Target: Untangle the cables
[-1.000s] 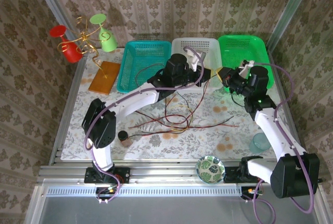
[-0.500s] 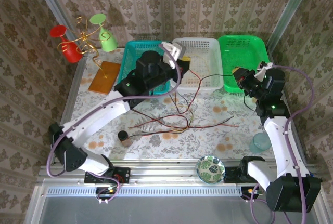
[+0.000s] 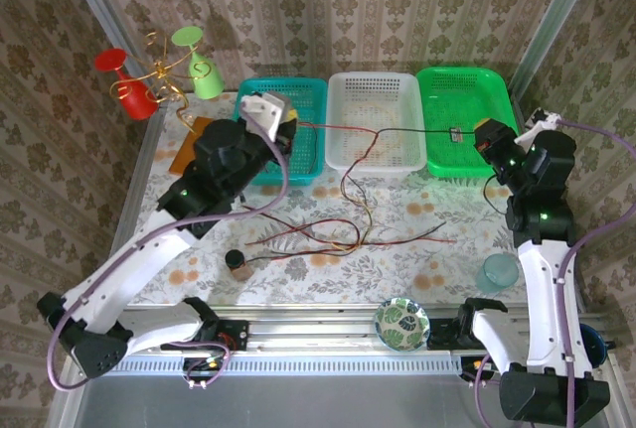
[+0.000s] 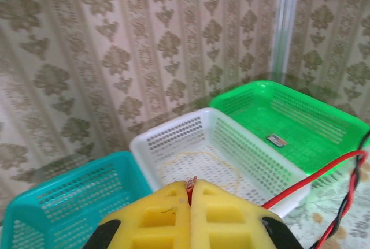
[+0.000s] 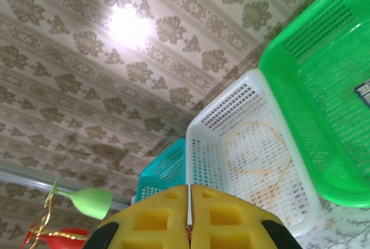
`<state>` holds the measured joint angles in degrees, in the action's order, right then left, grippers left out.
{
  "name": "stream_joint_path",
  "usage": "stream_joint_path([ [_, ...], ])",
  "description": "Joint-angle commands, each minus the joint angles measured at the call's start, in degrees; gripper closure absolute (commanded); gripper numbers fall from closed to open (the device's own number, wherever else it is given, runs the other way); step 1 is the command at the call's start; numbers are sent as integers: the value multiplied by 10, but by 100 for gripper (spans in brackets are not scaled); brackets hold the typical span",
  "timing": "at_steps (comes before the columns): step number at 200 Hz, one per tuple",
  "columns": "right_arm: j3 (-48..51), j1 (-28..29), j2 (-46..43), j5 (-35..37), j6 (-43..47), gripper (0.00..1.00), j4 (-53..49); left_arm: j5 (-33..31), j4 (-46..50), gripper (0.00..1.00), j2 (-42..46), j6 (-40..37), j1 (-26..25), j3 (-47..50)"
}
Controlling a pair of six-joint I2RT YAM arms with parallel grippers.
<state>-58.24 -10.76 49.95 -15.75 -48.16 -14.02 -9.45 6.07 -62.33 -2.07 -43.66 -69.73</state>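
Three baskets line the far edge of the desk (image 3: 298, 271): left basket (image 3: 308, 100), middle basket (image 3: 373, 78), right basket (image 3: 462, 90). Before them, at mid-desk, lie the cables (image 3: 328, 234). One strand stretches above the baskets between the left gripper (image 3: 281, 122) and the right gripper (image 3: 485, 137), each clamped on it. A bowl (image 3: 401, 323) sits at the near edge.

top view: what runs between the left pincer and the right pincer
A cable pulled straight, red near the left pincer and black toward the right pincer, crossing over the white basket, in the top view.
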Motion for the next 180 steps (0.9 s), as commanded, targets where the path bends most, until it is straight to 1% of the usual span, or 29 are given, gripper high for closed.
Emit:
stream_joint_path([
  [1,-26,-10,-6,65,31,100,-27,-47,14,100,39,-29,20,11],
  [41,-40,-15,-6,97,51,100,-36,-86,35,100,82,-30,48,25],
  [89,-55,-21,-12,148,93,100,-62,-152,34,100,122,-17,78,52],
  [122,-62,-23,-15,185,116,100,-81,-178,44,100,145,-19,90,63],
  [140,-64,-24,-17,204,125,100,-88,-208,49,100,155,-24,93,69],
  [180,-58,-29,-19,271,130,100,-108,-251,47,100,184,-30,102,90],
])
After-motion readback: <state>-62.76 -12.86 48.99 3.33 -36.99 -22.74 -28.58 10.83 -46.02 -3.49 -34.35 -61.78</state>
